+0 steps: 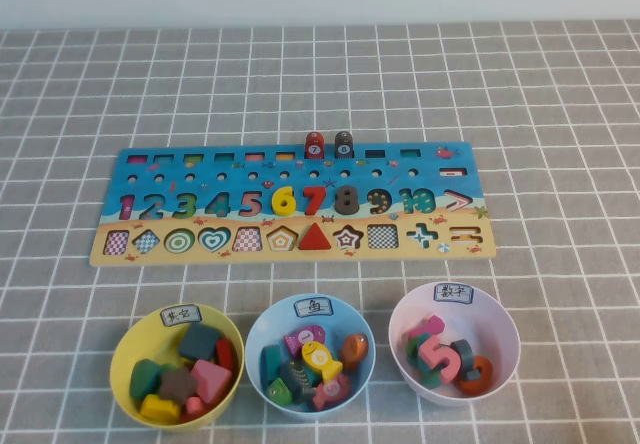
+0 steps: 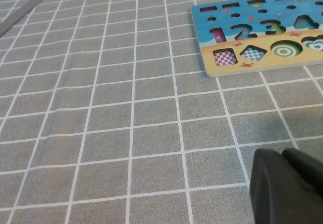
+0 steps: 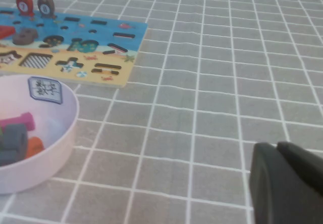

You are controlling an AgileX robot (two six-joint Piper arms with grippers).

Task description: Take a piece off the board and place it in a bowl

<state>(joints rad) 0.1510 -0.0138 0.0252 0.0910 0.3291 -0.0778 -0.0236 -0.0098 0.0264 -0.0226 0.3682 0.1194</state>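
Observation:
The red triangle piece sits in its slot on the tan lower strip of the board, below the red 7. The yellow bowl, with a white label on its rim, stands in front of the board's left end and holds several shape blocks. Neither arm shows in the high view. My left gripper is shut and empty over bare cloth, near the board's left end. My right gripper is shut and empty over bare cloth, to the right of the board.
A light-blue bowl and a white-pink bowl, both with several pieces in them, stand in front of the board. Two small numbered pieces stand upright at the board's far edge. A grey checked cloth covers the table.

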